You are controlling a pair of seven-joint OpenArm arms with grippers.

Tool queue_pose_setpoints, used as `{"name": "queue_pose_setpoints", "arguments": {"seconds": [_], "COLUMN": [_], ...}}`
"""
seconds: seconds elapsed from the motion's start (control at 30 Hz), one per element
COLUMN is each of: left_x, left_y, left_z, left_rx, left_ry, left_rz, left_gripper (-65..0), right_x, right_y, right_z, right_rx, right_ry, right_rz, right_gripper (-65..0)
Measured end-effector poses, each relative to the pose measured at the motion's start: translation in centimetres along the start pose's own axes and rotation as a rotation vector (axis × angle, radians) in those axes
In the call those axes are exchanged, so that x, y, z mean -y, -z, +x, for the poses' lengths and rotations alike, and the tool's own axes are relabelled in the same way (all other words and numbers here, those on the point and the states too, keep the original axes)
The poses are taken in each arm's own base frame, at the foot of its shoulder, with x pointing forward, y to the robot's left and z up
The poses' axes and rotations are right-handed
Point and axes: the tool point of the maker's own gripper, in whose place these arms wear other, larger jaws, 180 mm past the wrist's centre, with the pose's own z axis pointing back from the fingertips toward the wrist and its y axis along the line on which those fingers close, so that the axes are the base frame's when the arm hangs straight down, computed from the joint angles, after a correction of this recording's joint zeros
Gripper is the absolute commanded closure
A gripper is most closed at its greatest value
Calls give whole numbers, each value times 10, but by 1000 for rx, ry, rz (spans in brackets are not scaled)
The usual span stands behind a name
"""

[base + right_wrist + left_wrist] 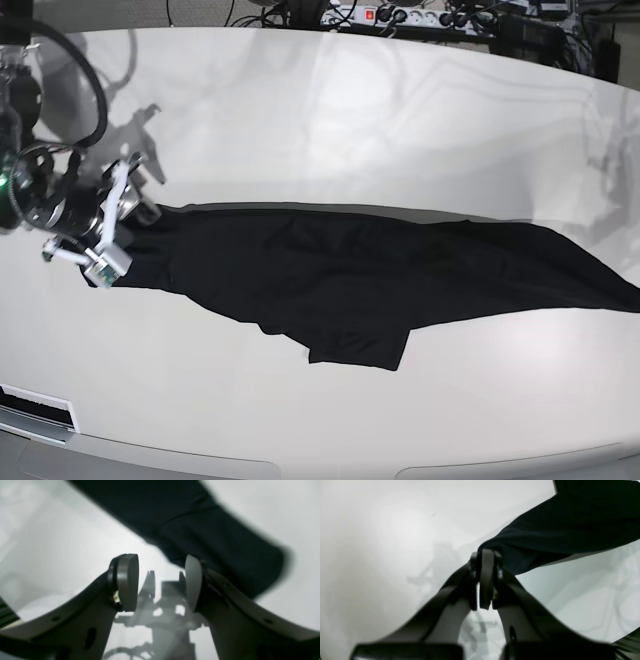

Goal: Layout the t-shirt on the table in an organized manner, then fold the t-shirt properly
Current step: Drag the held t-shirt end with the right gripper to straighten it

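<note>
In the left wrist view, the left gripper (485,580) has its fingers pressed together on a bunched end of the t-shirt (570,522). Dark cloth emerges just past the fingertips and runs up to the right as a taut, raised band, with the glossy white table (382,542) visible below it. This gripper does not appear in the base view; there the shirt simply runs off the right edge of the picture.

In the right wrist view, the right gripper (161,580) stands wide apart, with a clear gap between the two pads (127,582) and only the table (50,542) and the gripper's own shadow showing between them. The t-shirt (200,530) lies just beyond the fingertips, a hemmed end of it stretching to the right; the blur makes it hard to tell whether the right-hand pad touches the cloth.

In the base view, the right gripper (110,225) sits at the left end of the t-shirt (350,270). The shirt is drawn out into a long, narrow, rumpled strip across the middle of the table (350,110), from left to right, with a flap sticking out toward the near edge around its middle. Cables and a power strip (400,15) lie beyond the far edge.
</note>
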Motion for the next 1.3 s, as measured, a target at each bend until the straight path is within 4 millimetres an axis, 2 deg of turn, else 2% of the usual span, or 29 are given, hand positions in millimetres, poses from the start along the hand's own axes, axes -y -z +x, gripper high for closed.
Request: {"name": "queue_pose_setpoints", "arguments": {"seconds": [0.13,0.2,0.27,0.43,0.53,0.63,0.77,0.9,1.0,1.1,1.17,1.2,1.23,1.3], "left_x": [11,14,14,17,16,16,16,16,16,16,16,16,17,18], "left_y": [11,13,14,16,16,16,16,16,16,16,16,16,16,16], "left_z": [-4,-6,-8,-8,-9,-9,-9,-9,-9,-10,-10,-10,-10,-8], "left_rx": [17,11,5,12,7,6,6,3,3,2,-2,-1,2,13], "left_ry": [-26,-33,-32,-39,-38,-38,-38,-38,-39,-39,-38,-38,-40,-47], "left_rz": [-32,-40,-39,-46,-45,-46,-46,-45,-46,-46,-45,-45,-48,-57], "left_gripper": [0,0,0,0,0,0,0,0,0,0,0,0,0,0], "right_x": [-9,-5,7,17,24,31,20,19,35,55,57,55,52,46], "right_y": [15,23,31,53,63,68,77,92,101,101,100,100,101,103], "right_z": [-3,-5,-18,-44,-41,-48,-48,-45,-43,-42,-44,-45,-45,-45], "right_rx": [3,6,-31,-116,-70,-96,-116,-104,-128,-157,-161,-165,-168,-167], "right_ry": [40,75,97,144,108,73,11,1,8,-11,-7,-14,-26,-36], "right_rz": [-26,-45,-98,-69,-96,-158,-153,-181,-230,-316,-331,-321,-299,-260], "right_gripper": [-317,-317,-317,-317,-317,-317,-317,-317,-317,-317,-312,-279,-203,0]}}
